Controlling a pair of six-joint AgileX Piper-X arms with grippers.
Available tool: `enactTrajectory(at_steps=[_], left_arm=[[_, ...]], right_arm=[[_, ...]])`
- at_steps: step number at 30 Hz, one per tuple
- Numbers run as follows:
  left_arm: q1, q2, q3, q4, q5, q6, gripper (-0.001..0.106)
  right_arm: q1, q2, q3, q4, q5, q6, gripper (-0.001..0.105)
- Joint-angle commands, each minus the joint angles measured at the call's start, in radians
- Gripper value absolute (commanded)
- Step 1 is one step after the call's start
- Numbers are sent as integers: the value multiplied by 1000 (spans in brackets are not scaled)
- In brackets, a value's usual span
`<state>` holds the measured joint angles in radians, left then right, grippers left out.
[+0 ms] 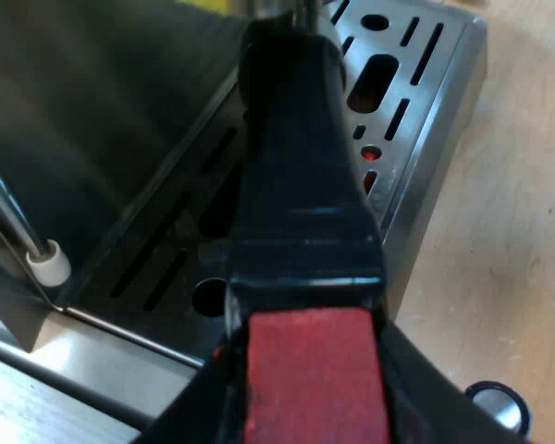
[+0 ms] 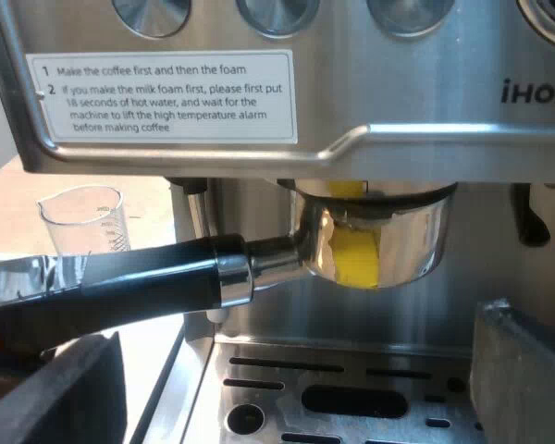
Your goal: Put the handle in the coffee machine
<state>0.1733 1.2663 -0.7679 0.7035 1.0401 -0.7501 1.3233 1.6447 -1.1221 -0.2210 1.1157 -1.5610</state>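
Though behind handle (image 2: 120, 287), measuring glass (image 2: 81, 220) upright.

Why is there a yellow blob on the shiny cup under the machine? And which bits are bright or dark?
Right wrist view: the yellow blob looks like a piece of tape on the polished metal holder, and light glares off its dark handle near the red end. Left wrist view: the drip tray lies in shadow by the machine, while the table is brightly lit.

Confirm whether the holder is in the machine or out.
In: the holder sits up under the machine head, handle sticking out sideways. Locked or not: cannot tell.
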Motion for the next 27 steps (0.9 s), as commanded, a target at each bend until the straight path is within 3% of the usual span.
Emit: enactTrajectory(at_steps=[1,7,20,22,26,27], left_arm=[[-7,-26,-14,-79,143,-7,0],[-7,-26,-5,-175,141,-84,0],[-7,-26,21,-228,157,-107,0],[-7,-26,21,-230,195,-119,0],[-7,-26,19,-230,332,-165,0],[-7,-26,20,-230,334,-167,0]], right_arm=[[-5,-5,-2,-7,5,-14,77],[-5,-5,-2,-7,5,-14,77],[-5,-5,-2,-5,5,-14,77],[-5,-5,-2,-3,5,-14,77],[-5,-5,-2,1,5,-14,77],[-5,-5,-2,1,5,-14,77]])
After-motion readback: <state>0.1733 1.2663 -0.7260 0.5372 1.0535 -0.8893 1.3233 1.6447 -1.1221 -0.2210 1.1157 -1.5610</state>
